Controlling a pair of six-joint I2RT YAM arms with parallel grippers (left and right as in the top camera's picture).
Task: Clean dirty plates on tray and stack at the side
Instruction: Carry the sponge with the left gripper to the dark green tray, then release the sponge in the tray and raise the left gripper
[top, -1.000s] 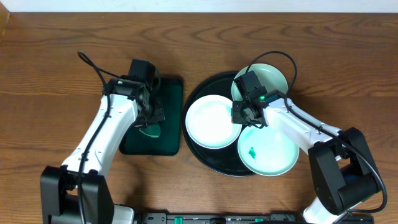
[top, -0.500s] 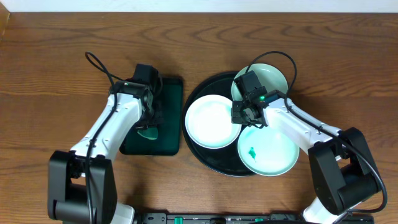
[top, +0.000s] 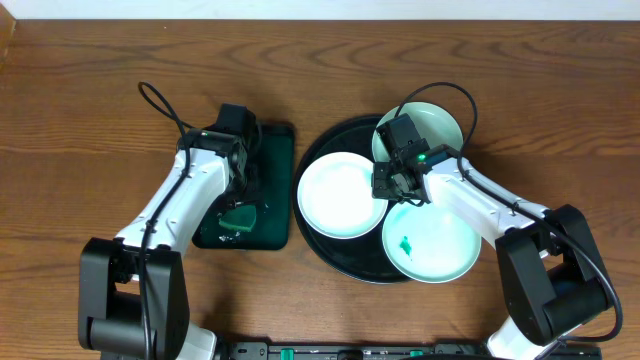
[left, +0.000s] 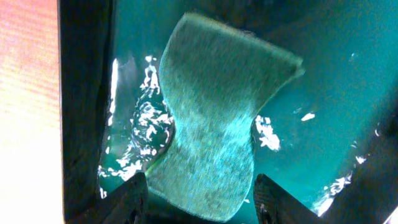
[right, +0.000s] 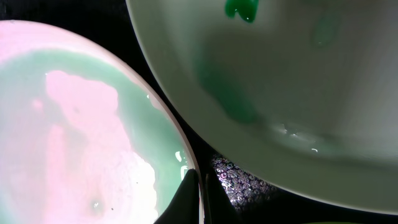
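While the left arm (top: 185, 200) hangs over the green tray (top: 275, 150), the left jaws stand apart, one on each side of the near end of the sponge (left: 211, 112). They do not squeeze it. The sponge lies flat on the wet green tray, which sits on the worktop (top: 100, 60) just left of the black tray (top: 330, 140).

All three plates are on the black tray. The left plate (top: 335, 195) lies fully inside it and looks clean. The back plate (top: 440, 125) and the front plate (top: 440, 250) each stick out a little over the rim on the right. The front plate has a small green smear (top: 405, 243).

The right arm (top: 480, 205) reaches in between the plates. The right jaws are clenched on the right edge of the left plate, with the thin rim between them.
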